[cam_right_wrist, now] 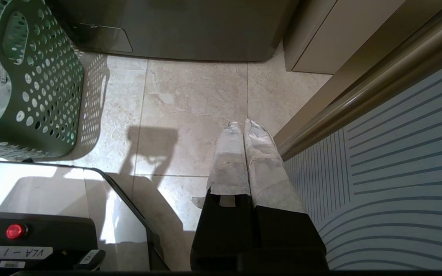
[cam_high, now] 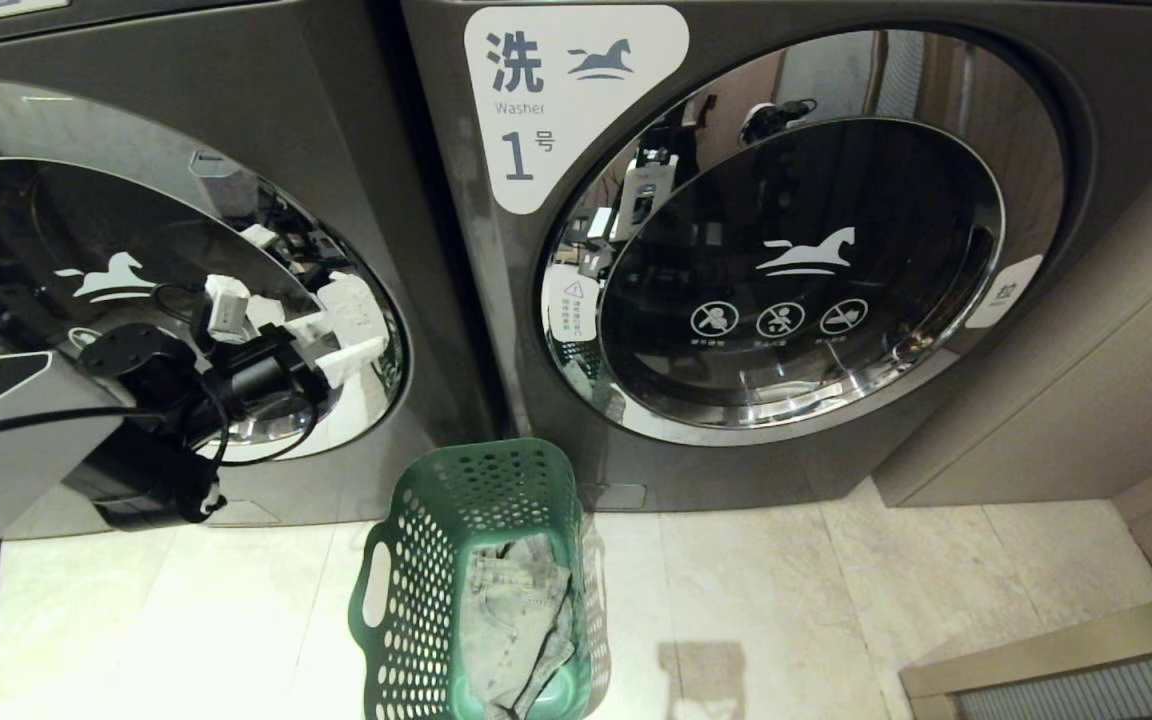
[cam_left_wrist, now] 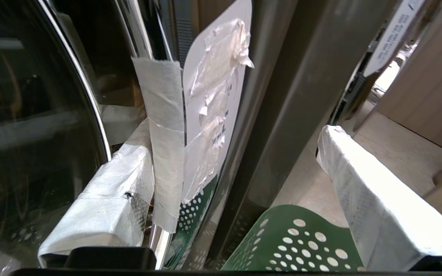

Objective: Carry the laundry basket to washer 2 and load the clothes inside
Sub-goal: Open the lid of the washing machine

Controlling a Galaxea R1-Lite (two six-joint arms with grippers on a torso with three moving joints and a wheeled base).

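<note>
A: Starting at the left, what's by the left-hand washer (cam_high: 236, 150)?

B: The left gripper (cam_high: 341, 335) is raised against that machine's round chrome-rimmed door (cam_high: 56, 260). Its white-wrapped fingers (cam_left_wrist: 102, 203) stand spread wide with nothing between them. In the left wrist view one finger lies against the chrome rim, just beside a strip of white tape (cam_left_wrist: 163, 145) and a crumpled white label (cam_left_wrist: 217, 96) on the door's edge; the other finger hangs free over the floor.

A: Is that washer 2?

B: I cannot tell. No numeral shows on it, only a white horse mark on the glass. Its door is shut.

A: And the laundry basket?

B: The laundry basket (cam_high: 436, 560) is green and perforated. It sits upright on the pale tiled floor (cam_high: 786, 590), in front of the seam between the two machines and near their bases. The clothes (cam_high: 516, 625), faded grey-blue denim, lie crumpled inside it, well below the rim.

A: Further right?

B: The other washer (cam_high: 836, 420) carries a white label (cam_high: 561, 95) with a horse and the numeral 1; its door is closed too. A beige cabinet panel (cam_high: 1066, 400) stands beside it.

A: The right arm?

B: The right gripper (cam_right_wrist: 248, 126) is held high above the tiles, apart from the basket, its wrapped fingers pressed together and empty, beside a brass-coloured rail (cam_right_wrist: 359, 99).
</note>
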